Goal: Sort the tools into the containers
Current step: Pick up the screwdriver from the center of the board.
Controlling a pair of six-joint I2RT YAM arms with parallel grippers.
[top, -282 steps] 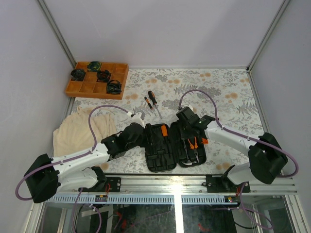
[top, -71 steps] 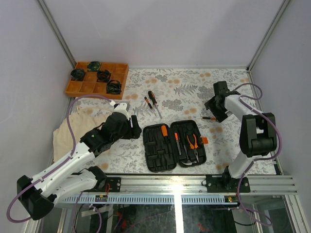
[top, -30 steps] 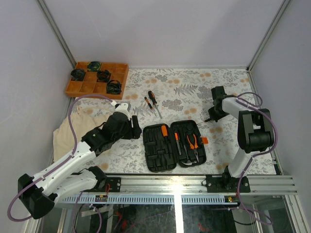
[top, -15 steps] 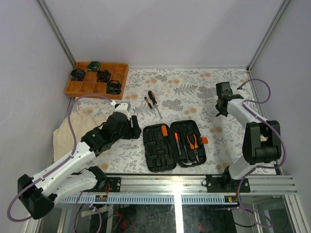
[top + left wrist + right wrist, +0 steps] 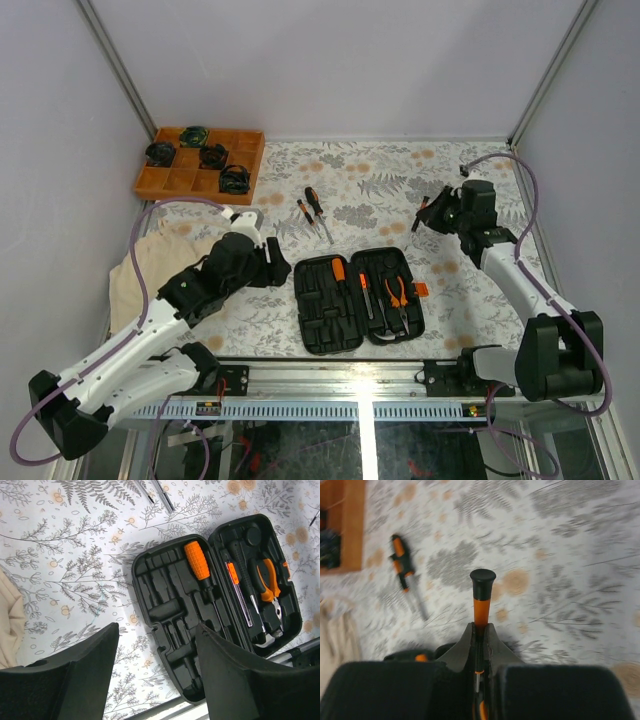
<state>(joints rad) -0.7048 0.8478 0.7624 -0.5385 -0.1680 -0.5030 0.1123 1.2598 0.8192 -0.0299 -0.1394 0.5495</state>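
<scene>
Right wrist view — right gripper [image 5: 480, 633] clamps slim screwdriver [image 5: 481, 609].

Picked the little screwdriver [image 5: 480, 602] up off the table [image 5: 480, 170] with the right gripper [image 5: 433, 212] and lifted it, now at about 2 o'clock from the tool case [image 5: 318, 335]. Pulled the left gripper [image 5: 277, 263] back from the case's left edge, out to 9 o'clock and higher up.

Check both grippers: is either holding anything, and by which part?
Right gripper clamps a small screwdriver partway down its handle, black cap end sticking out. Left gripper is open, holding nothing.
</scene>
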